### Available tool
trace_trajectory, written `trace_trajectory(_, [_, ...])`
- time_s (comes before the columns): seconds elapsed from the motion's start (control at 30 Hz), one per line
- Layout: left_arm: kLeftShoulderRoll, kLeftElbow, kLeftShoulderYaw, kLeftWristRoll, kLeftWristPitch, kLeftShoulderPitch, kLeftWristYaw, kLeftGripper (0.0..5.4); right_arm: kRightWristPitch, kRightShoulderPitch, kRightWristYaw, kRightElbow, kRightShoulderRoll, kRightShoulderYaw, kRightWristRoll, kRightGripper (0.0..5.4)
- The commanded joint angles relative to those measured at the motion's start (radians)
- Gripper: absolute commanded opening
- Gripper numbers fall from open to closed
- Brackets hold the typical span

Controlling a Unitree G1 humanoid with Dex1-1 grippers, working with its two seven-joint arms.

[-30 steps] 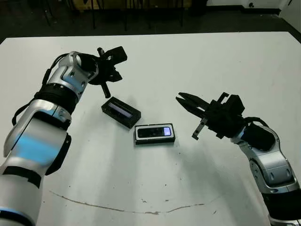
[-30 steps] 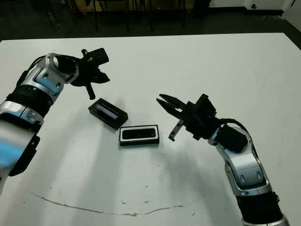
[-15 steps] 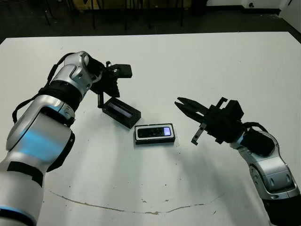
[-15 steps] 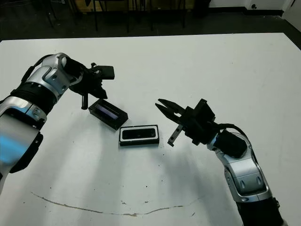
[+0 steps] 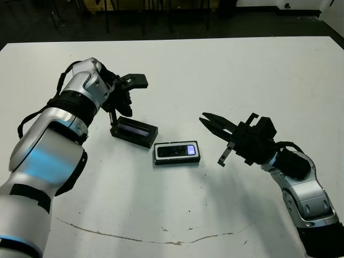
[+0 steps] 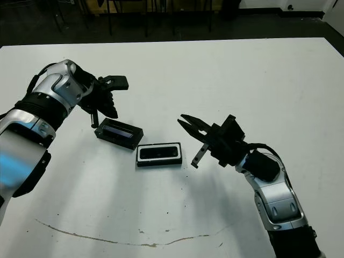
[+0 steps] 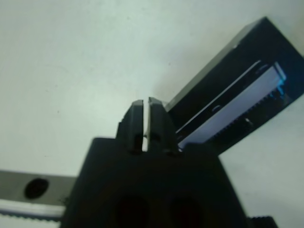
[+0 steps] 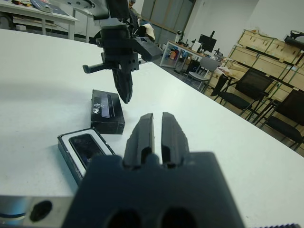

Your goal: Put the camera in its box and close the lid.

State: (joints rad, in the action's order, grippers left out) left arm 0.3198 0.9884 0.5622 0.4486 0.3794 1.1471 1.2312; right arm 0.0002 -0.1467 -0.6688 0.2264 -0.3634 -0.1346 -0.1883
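Note:
The box (image 5: 177, 160), black-rimmed with white lining, lies at mid-table, and the camera (image 5: 175, 151) rests inside it, its bluish-white patch at the right end. Just left and behind lies the lid (image 5: 134, 131), its glossy strip facing me. My left gripper (image 5: 113, 122) points down, shut on nothing, with its tip against the lid's left end; the left wrist view shows the lid (image 7: 237, 90) beside the joined fingers. My right gripper (image 5: 204, 117) hovers to the right of the box, shut and empty, pointing toward the box (image 8: 80, 149) and the lid (image 8: 107, 111).
The white table (image 5: 226, 70) stretches wide behind and to the right. A thin dark scratch line (image 5: 134, 236) runs along the near part. Chairs and desks stand beyond the table in the right wrist view.
My left gripper came down to the lid's left end, and the lid turned from a diagonal partway toward level with the box. The right arm barely shifted.

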Motion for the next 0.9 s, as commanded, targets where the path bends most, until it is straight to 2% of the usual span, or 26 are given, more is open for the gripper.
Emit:
trace_trajectory(0.03, [0.011, 0.002, 0.024, 0.021, 0.056, -0.017, 0.044, 0.0, 0.009, 0.019, 0.002, -0.012, -0.002, 0.004, -0.007, 0.02])
trace_trajectory(0.1, [0.018, -0.005, 0.044, 0.033, 0.086, -0.009, 0.085, 0.0, -0.009, 0.02, -0.002, -0.025, 0.005, 0.005, -0.013, 0.02])
trace_trajectory(0.2, [0.055, -0.1, 0.084, 0.06, 0.091, -0.029, 0.146, 0.0, 0.003, 0.019, 0.003, -0.018, 0.001, 0.001, -0.002, 0.02])
trace_trajectory(0.27, [0.092, -0.194, 0.092, 0.056, 0.076, -0.065, 0.184, 0.0, 0.002, 0.016, 0.0, -0.023, 0.002, -0.001, -0.004, 0.02])
trace_trajectory(0.33, [0.144, -0.315, 0.093, 0.041, -0.003, -0.12, 0.208, 0.0, -0.006, 0.013, -0.001, -0.029, 0.006, -0.002, -0.005, 0.02])
trace_trajectory(0.47, [0.218, -0.5, 0.087, 0.009, -0.027, -0.219, 0.278, 0.0, -0.012, 0.009, 0.0, -0.032, 0.009, -0.004, -0.001, 0.02])
trace_trajectory(0.67, [0.262, -0.596, 0.094, -0.026, 0.019, -0.306, 0.356, 0.0, 0.005, 0.006, -0.004, -0.033, 0.009, -0.001, -0.015, 0.02])
trace_trajectory(0.9, [0.303, -0.706, 0.106, -0.037, 0.062, -0.368, 0.38, 0.0, -0.012, 0.001, -0.011, -0.051, 0.011, 0.005, -0.025, 0.02])
